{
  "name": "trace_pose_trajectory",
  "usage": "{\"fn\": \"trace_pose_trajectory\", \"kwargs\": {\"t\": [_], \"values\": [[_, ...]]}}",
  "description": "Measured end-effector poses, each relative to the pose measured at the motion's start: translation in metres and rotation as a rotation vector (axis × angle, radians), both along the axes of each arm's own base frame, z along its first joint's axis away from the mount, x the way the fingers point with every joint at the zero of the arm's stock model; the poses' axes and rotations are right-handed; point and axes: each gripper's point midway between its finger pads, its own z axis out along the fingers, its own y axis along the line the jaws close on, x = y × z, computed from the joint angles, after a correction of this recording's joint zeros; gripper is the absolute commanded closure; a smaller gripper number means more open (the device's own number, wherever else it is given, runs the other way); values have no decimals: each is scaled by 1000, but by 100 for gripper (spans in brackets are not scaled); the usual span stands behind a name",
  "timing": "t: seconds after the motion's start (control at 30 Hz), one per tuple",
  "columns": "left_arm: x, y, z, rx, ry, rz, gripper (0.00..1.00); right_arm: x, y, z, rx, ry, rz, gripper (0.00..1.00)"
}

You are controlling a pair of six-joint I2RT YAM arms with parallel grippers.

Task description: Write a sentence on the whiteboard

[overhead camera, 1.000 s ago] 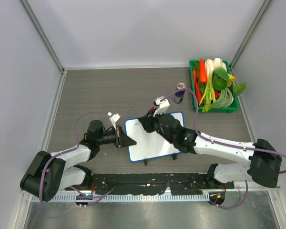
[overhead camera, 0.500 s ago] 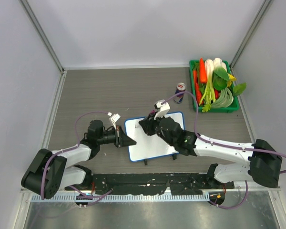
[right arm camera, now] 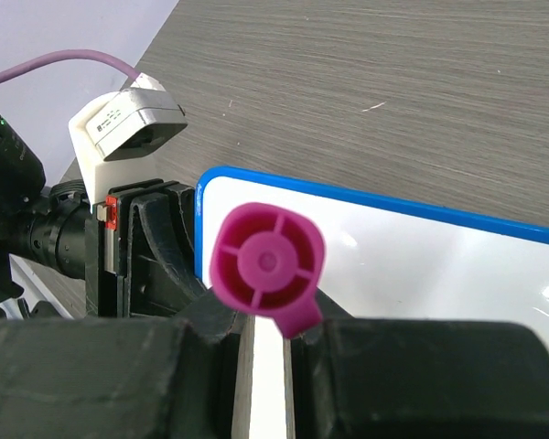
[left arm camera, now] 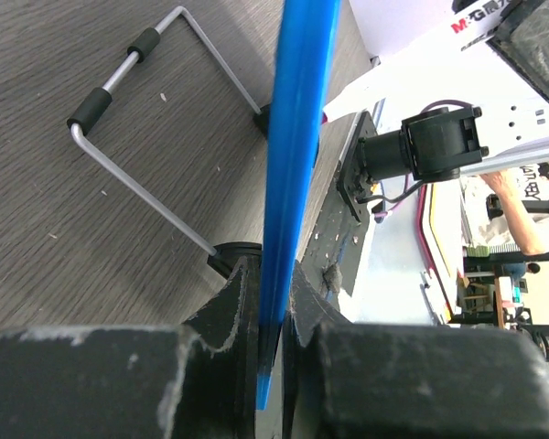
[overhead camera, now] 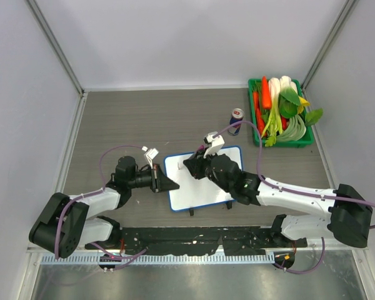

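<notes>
My right gripper (right arm camera: pixel 265 334), clamped on the marker (right arm camera: pixel 267 262), has edged toward my left gripper (left arm camera: pixel 273 306), itself clamped on the whiteboard (overhead camera: pixel 200 190). Board slip would spoil strokes.

We get bright, even light, soft faint shadows; top view sharp, wrist views blur up close, whiteboard (right arm camera: pixel 421 265) slightly washed out.

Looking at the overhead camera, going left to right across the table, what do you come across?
left gripper → whiteboard → can → green vegetable crate
</notes>
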Motion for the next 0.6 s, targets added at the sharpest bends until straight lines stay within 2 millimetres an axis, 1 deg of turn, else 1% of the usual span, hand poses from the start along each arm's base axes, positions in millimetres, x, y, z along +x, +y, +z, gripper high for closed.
{"fn": "trace_pose_trajectory", "kwargs": {"t": [0.27, 0.6], "values": [[0, 0, 0, -2, -2, -3, 100, 0, -7, 12, 16, -17, -18, 99], [0, 0, 0, -3, -3, -4, 100, 8, -9, 9, -6, -28, -60, 98]]}}
